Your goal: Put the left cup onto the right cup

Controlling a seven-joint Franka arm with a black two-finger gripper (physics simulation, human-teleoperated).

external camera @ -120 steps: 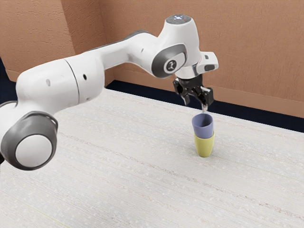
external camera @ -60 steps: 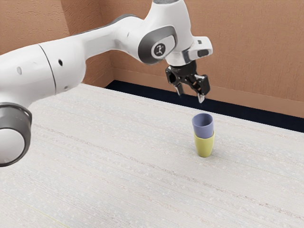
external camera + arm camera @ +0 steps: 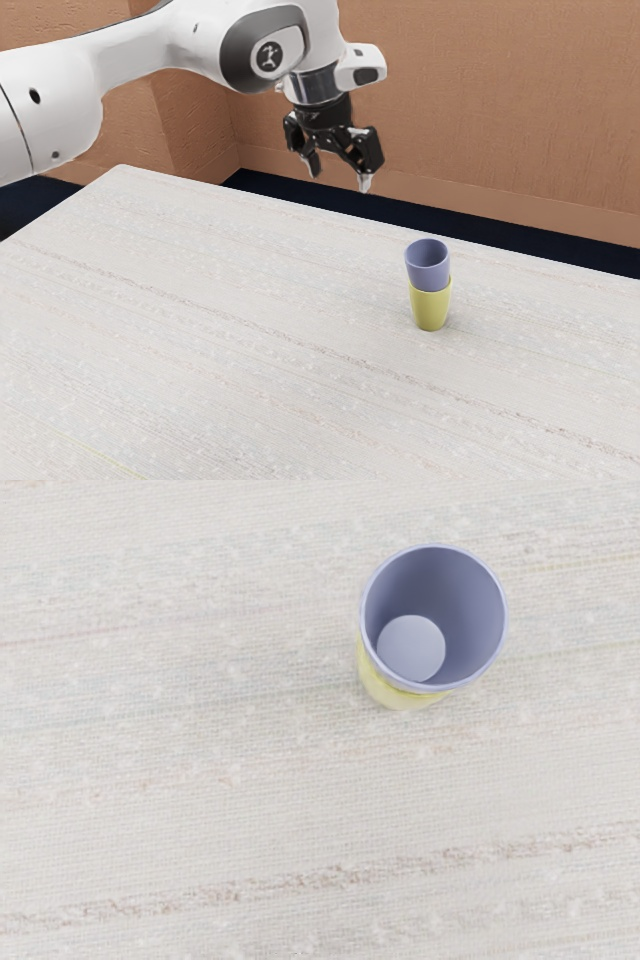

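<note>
A lavender cup (image 3: 427, 265) sits nested upright in a yellow cup (image 3: 430, 306) on the pale table (image 3: 200, 330), toward the exterior view's right. From above, the wrist view looks into the lavender cup (image 3: 434, 618), with a sliver of the yellow cup (image 3: 385, 688) showing under its rim. My gripper (image 3: 340, 172) hangs open and empty well above the table, up and to the exterior view's left of the stacked cups, with nothing between its fingers.
Brown walls (image 3: 500, 90) stand behind the table, above a dark strip of floor (image 3: 520, 238) along its far edge. The white arm (image 3: 120, 60) crosses the upper left of the exterior view.
My gripper has risen from just above the lavender cup and drawn back toward the exterior view's left. The stacked cups have stayed put.
</note>
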